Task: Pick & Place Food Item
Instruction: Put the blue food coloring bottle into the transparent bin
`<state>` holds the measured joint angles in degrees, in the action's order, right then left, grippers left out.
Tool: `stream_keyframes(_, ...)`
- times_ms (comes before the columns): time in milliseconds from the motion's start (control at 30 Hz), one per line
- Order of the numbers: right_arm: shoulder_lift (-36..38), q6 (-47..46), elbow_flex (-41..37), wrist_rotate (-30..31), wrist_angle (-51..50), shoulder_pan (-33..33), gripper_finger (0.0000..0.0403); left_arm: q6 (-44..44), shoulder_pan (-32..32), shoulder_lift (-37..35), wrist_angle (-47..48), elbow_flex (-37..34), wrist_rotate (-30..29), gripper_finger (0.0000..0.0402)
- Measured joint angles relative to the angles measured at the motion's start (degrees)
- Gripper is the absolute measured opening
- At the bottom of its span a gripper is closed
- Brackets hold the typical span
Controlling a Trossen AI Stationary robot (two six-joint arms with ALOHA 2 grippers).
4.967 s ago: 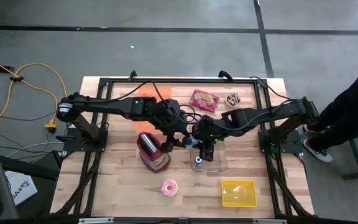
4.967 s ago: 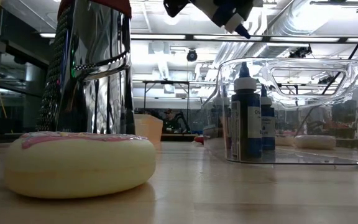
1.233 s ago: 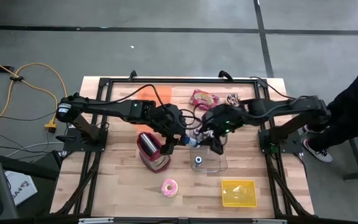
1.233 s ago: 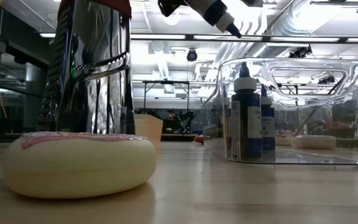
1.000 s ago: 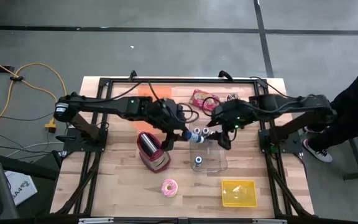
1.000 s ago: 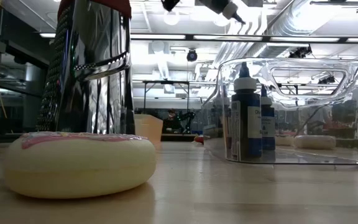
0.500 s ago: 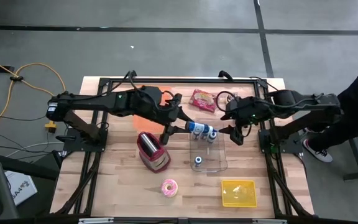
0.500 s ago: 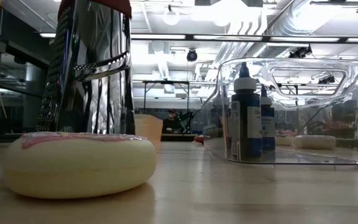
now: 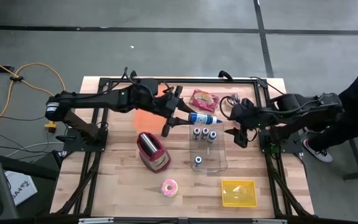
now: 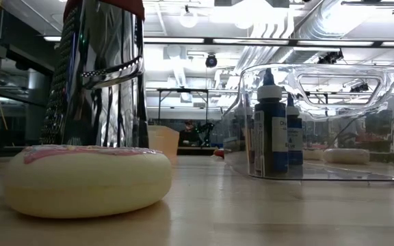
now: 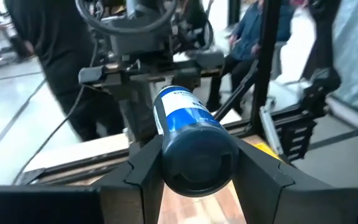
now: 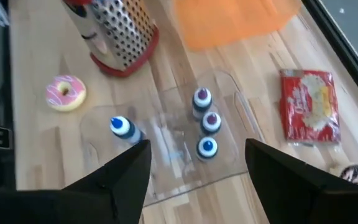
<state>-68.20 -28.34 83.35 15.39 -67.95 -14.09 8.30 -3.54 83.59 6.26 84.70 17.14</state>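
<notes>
My left gripper (image 9: 187, 117) is shut on a blue-labelled squeeze bottle (image 9: 201, 118), held level high above the far edge of the clear bin (image 9: 222, 163). In the left wrist view the bottle's dark base (image 11: 197, 158) faces the camera. Three more bottles (image 9: 205, 133) stand in the bin's far part and one (image 9: 198, 160) in its near part. My right gripper (image 9: 238, 135) hovers open just right of the bin; its wrist view looks down on the bin (image 12: 166, 180). No gripper shows in the low view. My left gripper pinches the bottle's base end (image 11: 194, 134) between its two fingers (image 11: 143, 167), one on each side. The fingers lie along the bottle, coming level from the table's left. The bottle is lifted clear, lying level with its white cap (image 9: 217, 119) pointing toward the table's right.
A red-topped metal grater (image 9: 152, 151) stands left of the bin. A pink donut (image 9: 169, 187) and a yellow tray (image 9: 238, 193) lie near the near edge. A red snack packet (image 9: 204, 100), a chocolate donut (image 9: 234, 98) and an orange sheet (image 9: 146, 116) lie at the far side.
My left gripper has taken the bottle from my right gripper and carried it up and toward the far edge, out of the low view, and the bottle has tipped from slanting downward to level. My right gripper has drawn back toward the table's right, away from the bin.
</notes>
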Motion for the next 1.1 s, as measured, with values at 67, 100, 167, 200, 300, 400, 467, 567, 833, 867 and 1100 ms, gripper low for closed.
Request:
stream_keyframes(67,0.25,-1.73,-1.04,0.84,-0.72,-1.03,0.0247,-1.22,-1.57,-0.32,-4.88,-3.45,3.33,0.0152)
stream_keyframes(100,0.34,-2.69,-1.59,1.22,-0.82,-1.69,0.0247,-2.09,-2.32,-0.53,-8.14,-5.46,4.55,0.0152)
stream_keyframes(167,0.49,-4.24,-2.41,2.65,-0.87,-2.84,0.0247,-3.83,-4.00,-0.89,-15.35,-10.03,6.86,0.0152)
stream_keyframes(200,0.54,-4.78,-2.79,3.56,-0.91,-3.39,0.0247,-4.98,-4.67,-0.92,-20.00,-12.37,7.93,0.0152)
stream_keyframes(300,0.50,-5.09,-3.56,6.65,-0.23,-4.89,0.0247,-9.20,-6.84,-0.92,-33.86,-19.11,10.75,0.0152)
stream_keyframes(400,0.48,-5.00,-3.80,12.49,0.50,-6.63,0.0247,-13.79,-8.45,-0.92,-46.70,-25.57,11.65,0.0152)
stream_keyframes(467,0.50,-4.65,-3.80,17.15,1.49,-7.86,0.0247,-15.23,-8.91,-0.92,-53.30,-29.49,11.58,0.0152)
stream_keyframes(567,0.48,-2.80,-3.80,22.59,3.97,-9.30,0.0247,-16.94,-8.89,-0.92,-61.09,-33.73,11.72,0.0152)
stream_keyframes(833,-1.37,3.33,-3.80,24.83,12.97,-9.83,0.0247,-17.95,-6.80,-0.52,-71.26,-38.83,11.63,0.0152)
stream_keyframes(867,-1.97,4.65,-3.80,25.26,14.09,-9.79,0.0247,-17.59,-6.52,-0.55,-71.20,-39.01,11.68,0.0152)
stream_keyframes(1100,-4.23,12.95,-3.80,26.25,21.90,-7.48,0.0247,-17.36,-6.04,-0.50,-71.08,-39.18,11.57,0.0152)
